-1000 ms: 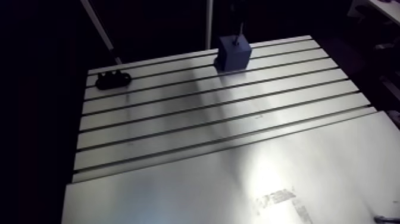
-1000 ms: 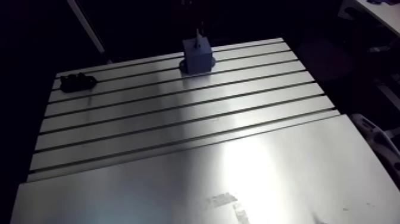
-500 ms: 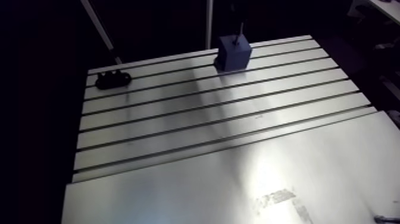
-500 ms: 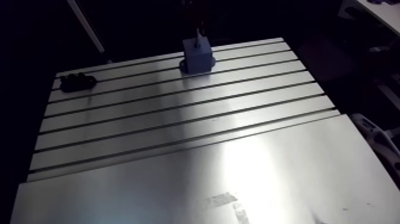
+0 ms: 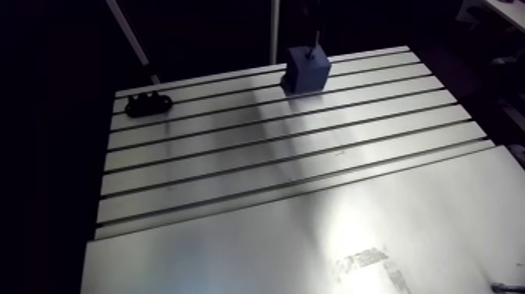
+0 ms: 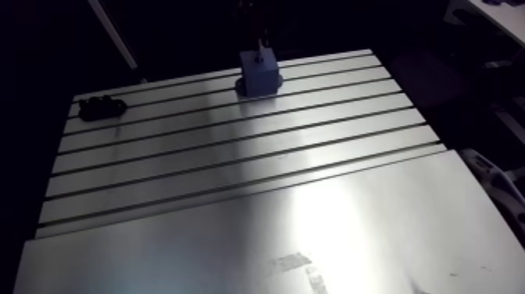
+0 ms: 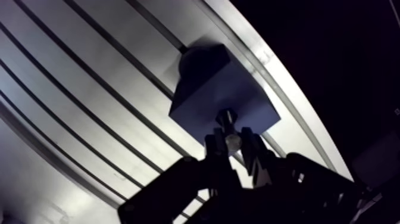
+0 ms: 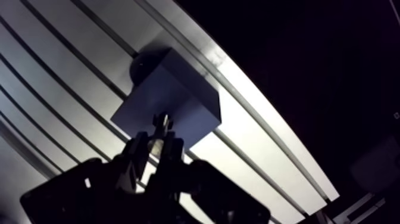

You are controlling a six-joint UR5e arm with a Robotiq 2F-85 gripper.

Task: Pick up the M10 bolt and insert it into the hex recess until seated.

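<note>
A dark blue block [image 7: 202, 89] stands on the slotted aluminium table [image 5: 258, 160], close to its far edge. In the wrist view my gripper [image 7: 232, 143] hangs right above the block, shut on the M10 bolt [image 7: 230, 132], which is pinched between the two fingertips. The bolt's lower end meets the block's top face near the middle. The bolt covers the hex recess, so I cannot tell how deep it sits. In the arm view the block [image 5: 306, 69] shows with the thin bolt shank [image 5: 315, 43] rising from it into the dark.
A small black holder [image 5: 148, 103] lies at the far left corner of the table. A smooth metal plate [image 5: 328, 242] covers the near part. The table's far edge runs just behind the block.
</note>
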